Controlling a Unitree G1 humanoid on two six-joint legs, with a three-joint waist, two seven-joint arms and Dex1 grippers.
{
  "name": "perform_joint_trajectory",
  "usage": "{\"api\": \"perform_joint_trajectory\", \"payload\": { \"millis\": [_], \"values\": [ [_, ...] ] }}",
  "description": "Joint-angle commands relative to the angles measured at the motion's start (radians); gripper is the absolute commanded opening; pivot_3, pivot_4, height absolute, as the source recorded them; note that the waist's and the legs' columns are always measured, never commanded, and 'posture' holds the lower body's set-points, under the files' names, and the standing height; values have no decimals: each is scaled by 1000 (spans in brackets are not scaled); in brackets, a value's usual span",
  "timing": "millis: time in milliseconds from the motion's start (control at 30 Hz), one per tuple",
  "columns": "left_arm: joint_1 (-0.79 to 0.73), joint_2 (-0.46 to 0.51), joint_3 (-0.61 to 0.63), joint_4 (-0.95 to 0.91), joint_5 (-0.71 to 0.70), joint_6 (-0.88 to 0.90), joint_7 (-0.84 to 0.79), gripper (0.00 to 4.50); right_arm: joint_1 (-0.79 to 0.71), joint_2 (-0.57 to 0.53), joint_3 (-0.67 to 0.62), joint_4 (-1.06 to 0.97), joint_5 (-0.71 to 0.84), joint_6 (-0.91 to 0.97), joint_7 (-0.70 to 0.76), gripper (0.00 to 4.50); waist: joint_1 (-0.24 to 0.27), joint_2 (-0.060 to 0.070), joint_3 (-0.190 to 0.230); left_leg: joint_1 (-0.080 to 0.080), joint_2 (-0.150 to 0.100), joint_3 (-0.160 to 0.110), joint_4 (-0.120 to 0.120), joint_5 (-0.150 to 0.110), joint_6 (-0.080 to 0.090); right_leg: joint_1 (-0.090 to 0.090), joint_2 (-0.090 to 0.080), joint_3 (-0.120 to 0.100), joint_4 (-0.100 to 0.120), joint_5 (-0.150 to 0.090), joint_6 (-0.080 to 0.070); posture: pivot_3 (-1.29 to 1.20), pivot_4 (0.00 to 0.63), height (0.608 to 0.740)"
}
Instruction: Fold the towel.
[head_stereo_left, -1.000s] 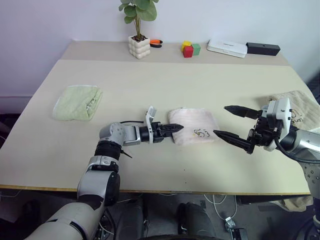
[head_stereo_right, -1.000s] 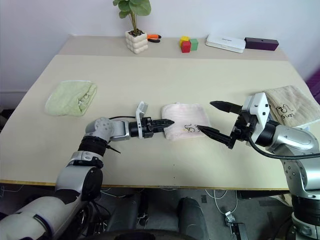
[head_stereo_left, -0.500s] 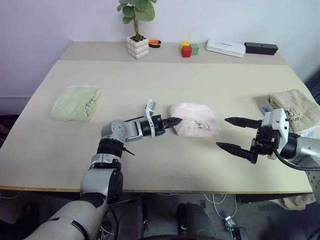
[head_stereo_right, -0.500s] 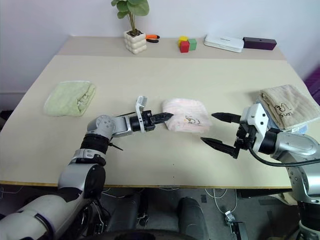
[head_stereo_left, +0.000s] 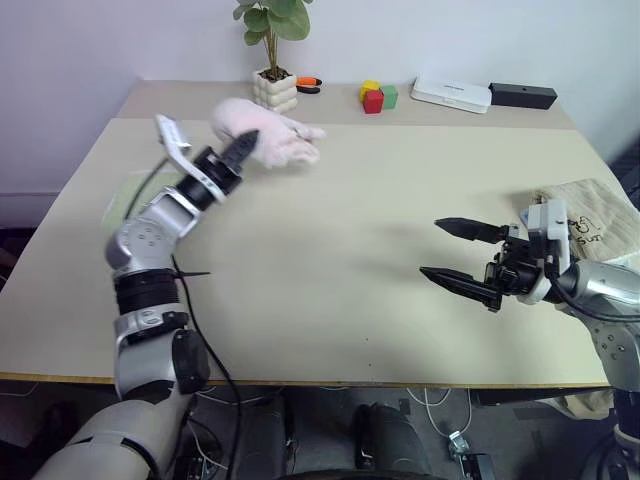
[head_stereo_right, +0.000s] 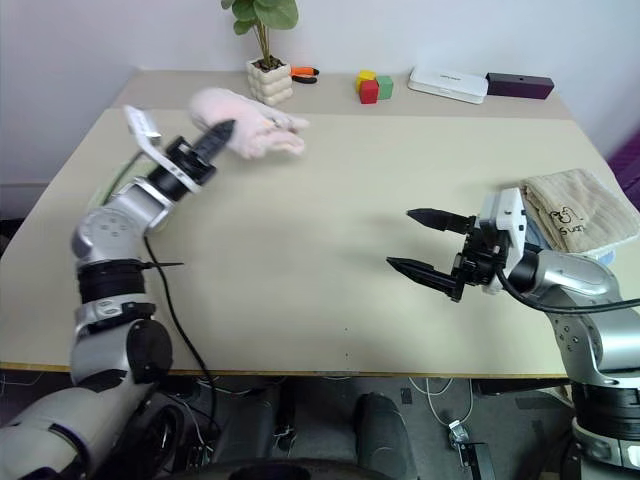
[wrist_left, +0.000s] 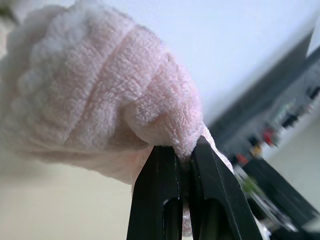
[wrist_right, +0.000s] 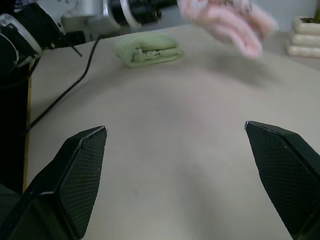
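office-like room; table (head_stereo_left: 350, 290); potted plant (head_stereo_left: 276, 60)

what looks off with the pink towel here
The towel hangs bunched in the air over the table's far left, pinched by the shut left hand, rather than lying flat for folding. The open right hand is apart from it.

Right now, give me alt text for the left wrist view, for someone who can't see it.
Two black fingers of the left gripper pinch a fold of the pale pink towel, which bunches above them. Behind is a blurred pale wall.
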Motion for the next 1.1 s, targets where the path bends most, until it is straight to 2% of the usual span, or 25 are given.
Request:
{"api": "perform_joint_trajectory", "payload": {
  "millis": [33,133,333,400,533,733,833,1033,1100],
  "values": [
    [6,83,44,-37,-11,-59,-7,45,-48,14,9,15,11,-8,-1,4500,1,0,0,0,0,0,0,0,0,0,0,0,0,0,0,0,150,735],
    [44,171,110,1,-1,-118,10,45,-76,18,26,49,6,-10,14,4500,-10,0,0,0,0,0,0,0,0,0,0,0,0,0,0,0,150,735],
    [155,251,193,7,-10,-183,11,45,-94,17,18,68,50,23,34,4500,-16,-1,0,0,0,0,-1,0,0,0,0,0,0,0,0,0,150,735],
    [175,263,221,34,-32,-183,16,45,-102,21,33,71,41,22,34,4500,-15,-1,0,0,1,0,-1,0,0,0,0,0,1,0,0,0,150,735],
    [189,271,198,90,-12,-218,-25,45,-125,28,43,79,42,28,33,4500,-13,-1,1,0,1,0,-1,0,-1,0,0,-1,1,0,0,0,150,735],
    [75,320,164,319,17,-274,-112,45,-130,16,48,81,30,24,33,4500,-15,-3,2,0,1,0,-1,0,-1,0,1,-1,1,0,0,0,150,735],
    [68,338,143,383,38,-303,-147,45,-120,10,42,72,24,25,24,4500,-19,-3,2,0,1,1,-1,0,-1,0,1,-1,1,0,1,0,150,735],
    [223,312,165,348,19,-286,-176,45,-74,-9,13,42,28,26,6,4500,-28,-3,2,1,1,2,-2,0,-1,-1,1,0,1,0,1,0,150,735],
    [274,298,162,349,43,-297,-122,45,-68,-14,12,37,26,23,2,4500,-30,-3,2,0,2,2,-2,0,-1,-1,1,0,1,0,1,0,150,735]
  ]
}}
